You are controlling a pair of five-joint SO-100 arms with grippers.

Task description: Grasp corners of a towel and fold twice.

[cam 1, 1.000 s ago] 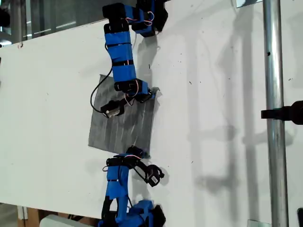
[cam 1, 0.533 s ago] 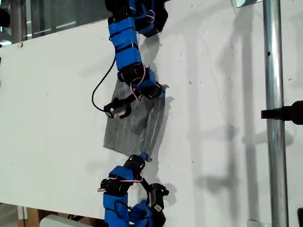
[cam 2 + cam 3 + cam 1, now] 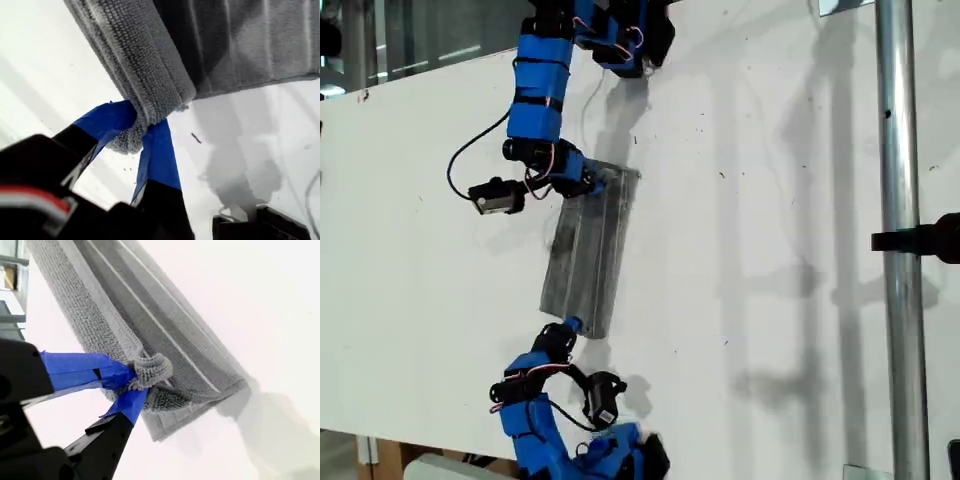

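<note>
My first gripper point(image 3: 142, 131) pinches a corner point(image 3: 131, 137) of the towel point(image 3: 588, 250); my second gripper point(image 3: 131, 382) pinches another corner point(image 3: 152, 369). Towel lies doubled on the table point(image 3: 770, 250) between the arms — first fold looks in hand. Next: lay the edge flat, release, regrasp for fold two.

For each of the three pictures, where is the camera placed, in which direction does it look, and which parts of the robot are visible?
Exterior view: high above, looking down on the white table; both blue arms and the folded towel show.
First wrist view: rides my first gripper, looking along its blue jaws, which pinch a towel corner.
Second wrist view: rides my second gripper, looking along its blue jaws, shut on another corner.
Shared: all three show the grey striped towel and white table.
</note>
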